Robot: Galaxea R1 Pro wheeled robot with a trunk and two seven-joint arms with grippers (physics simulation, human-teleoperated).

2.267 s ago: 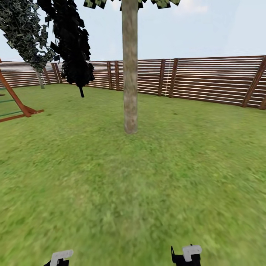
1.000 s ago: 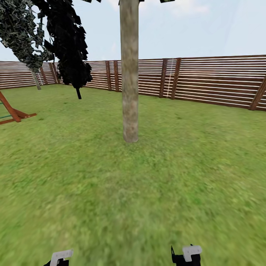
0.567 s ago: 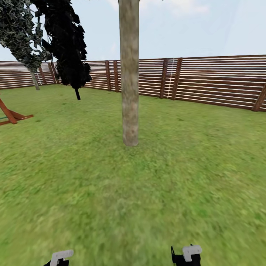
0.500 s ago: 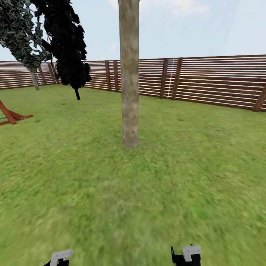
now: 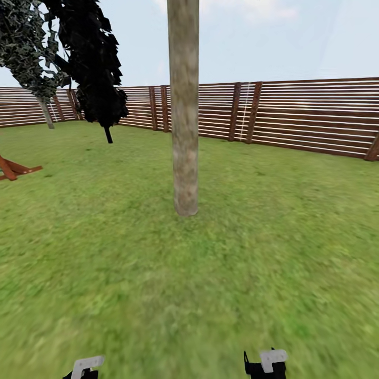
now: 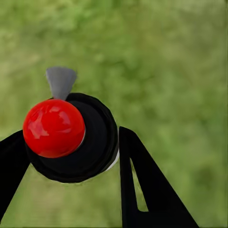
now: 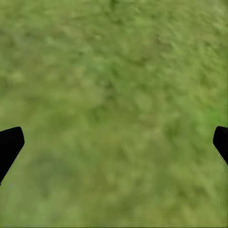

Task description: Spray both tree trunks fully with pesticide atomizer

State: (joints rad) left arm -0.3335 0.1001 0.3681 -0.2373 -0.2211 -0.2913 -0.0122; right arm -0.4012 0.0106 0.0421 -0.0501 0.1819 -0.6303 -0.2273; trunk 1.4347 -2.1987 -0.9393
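Currently:
trunk [image 5: 183,121]: thick, mottled beige-grey bark, upright on lawn [image 5: 263,252]
left gripper [image 6: 71,147]: clamped on round black atomizer [image 6: 80,142], glossy red cap
right gripper [image 7: 114,145]: jaws apart, aimed at grass

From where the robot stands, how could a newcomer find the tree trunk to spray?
Start at the brown slat fence behind the lawn. Straight ahead stands the tree trunk: thick, pale and bare, unlike the dark narrow tree farther left.
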